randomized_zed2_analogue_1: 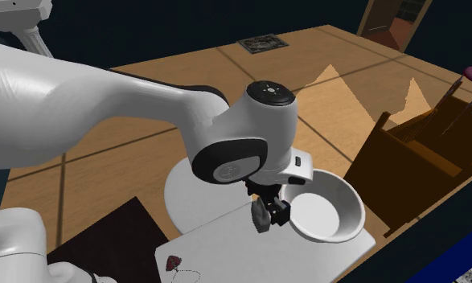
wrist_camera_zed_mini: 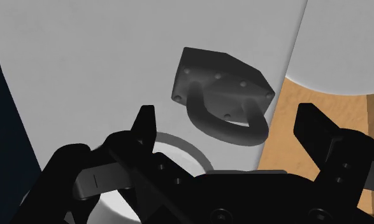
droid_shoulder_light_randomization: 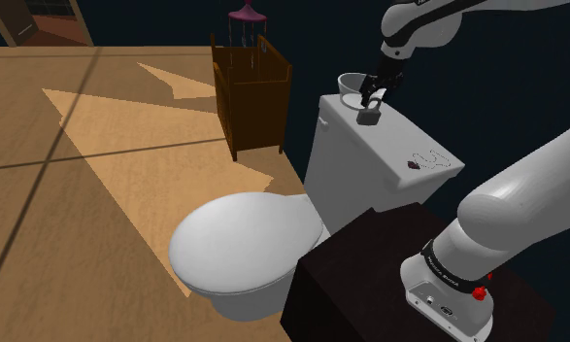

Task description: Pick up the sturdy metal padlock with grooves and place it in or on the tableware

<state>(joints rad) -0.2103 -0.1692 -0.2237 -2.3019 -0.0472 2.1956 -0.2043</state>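
The padlock [wrist_camera_zed_mini: 218,86] lies on the toilet tank lid [droid_shoulder_light_randomization: 399,136], just beside the white bowl [randomized_zed2_analogue_1: 326,211] and not yet in it. The pincer [droid_shoulder_light_randomization: 374,94] hangs right above the lock, on the side toward the bowl's centre. Its fingers are spread wide and touch nothing, apparently lined up to close on the lock's body. With the bowl so near, the carry should be short.

Dark grey padlock [wrist_camera_zed_mini: 220,81], white bowl [randomized_zed2_analogue_1: 321,212]

Dim but crisp renders, with hard-edged bright patches slanting across the otherwise shadowed floor [droid_shoulder_light_randomization: 127,165].
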